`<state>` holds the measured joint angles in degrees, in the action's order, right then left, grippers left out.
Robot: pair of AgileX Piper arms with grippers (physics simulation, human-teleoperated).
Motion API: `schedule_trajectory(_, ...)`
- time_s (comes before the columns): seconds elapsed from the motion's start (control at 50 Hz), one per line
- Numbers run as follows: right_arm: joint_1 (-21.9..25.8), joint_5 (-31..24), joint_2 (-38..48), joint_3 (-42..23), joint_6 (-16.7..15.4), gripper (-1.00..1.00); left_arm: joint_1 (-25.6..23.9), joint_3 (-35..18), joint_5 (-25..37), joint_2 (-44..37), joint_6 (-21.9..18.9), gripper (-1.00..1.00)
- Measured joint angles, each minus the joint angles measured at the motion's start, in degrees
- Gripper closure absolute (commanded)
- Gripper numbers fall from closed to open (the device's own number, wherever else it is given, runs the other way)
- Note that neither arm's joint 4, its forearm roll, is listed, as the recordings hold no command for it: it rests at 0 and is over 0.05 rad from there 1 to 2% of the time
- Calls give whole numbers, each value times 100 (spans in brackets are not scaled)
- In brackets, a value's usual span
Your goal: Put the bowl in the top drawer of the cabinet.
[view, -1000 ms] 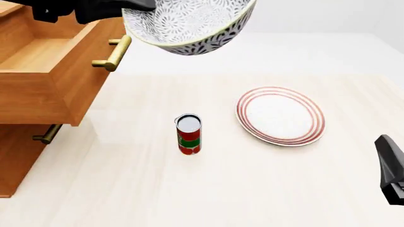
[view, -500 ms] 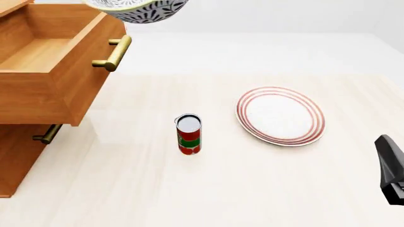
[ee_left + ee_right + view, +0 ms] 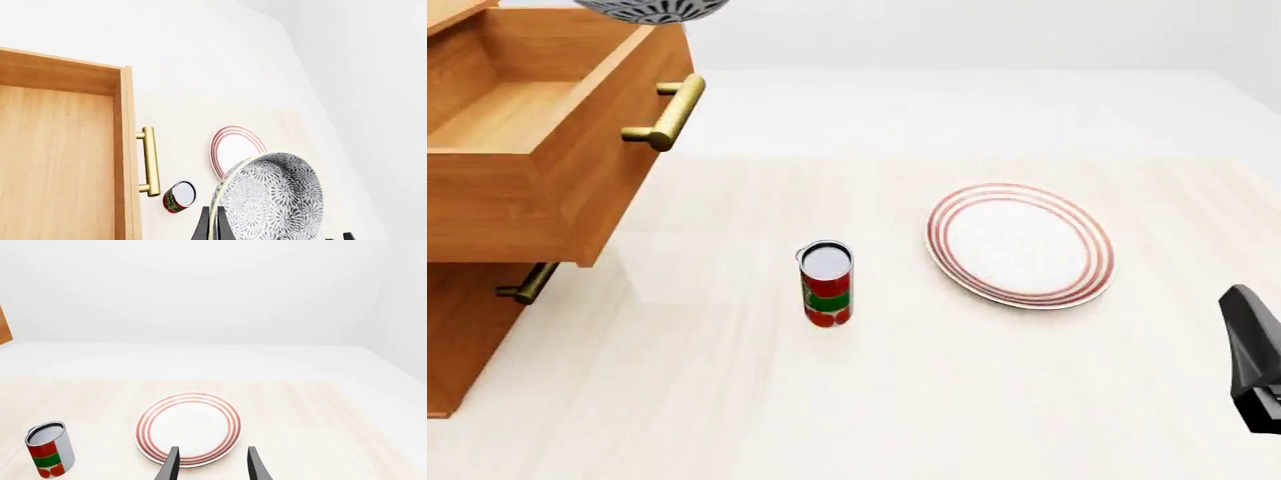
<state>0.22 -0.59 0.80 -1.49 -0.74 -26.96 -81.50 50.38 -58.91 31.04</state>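
The bowl (image 3: 273,195), white with a dense dark squiggle pattern, is held tilted on edge high above the table. My left gripper (image 3: 212,228) is shut on its rim. In the front view only the bowl's underside (image 3: 649,8) shows at the top edge, above the front of the top drawer (image 3: 521,115); the left gripper is out of that view. The drawer stands pulled out of the orange-brown cabinet (image 3: 457,345), its inside (image 3: 57,165) bare, its brass handle (image 3: 667,110) facing the table. My right gripper (image 3: 212,466) is open and holds nothing, low over the table near the plate.
A white plate with red rings (image 3: 1021,243) lies at the right middle of the table. A red and green can (image 3: 825,283) stands upright at the centre. The lower drawer's handle (image 3: 527,283) sticks out under the open drawer. My right arm's dark body (image 3: 1254,355) is at the right edge.
The bowl has risen and moved left, from above the drawer handle to over the open drawer's front, nearly leaving the front view's top edge. The right arm has not moved.
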Motion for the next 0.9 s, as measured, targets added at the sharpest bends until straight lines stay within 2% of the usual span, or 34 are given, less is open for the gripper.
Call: schedule_trajectory(0.9,0,-3,-4,0,0,-100,1249,210,-14,248,8,100)
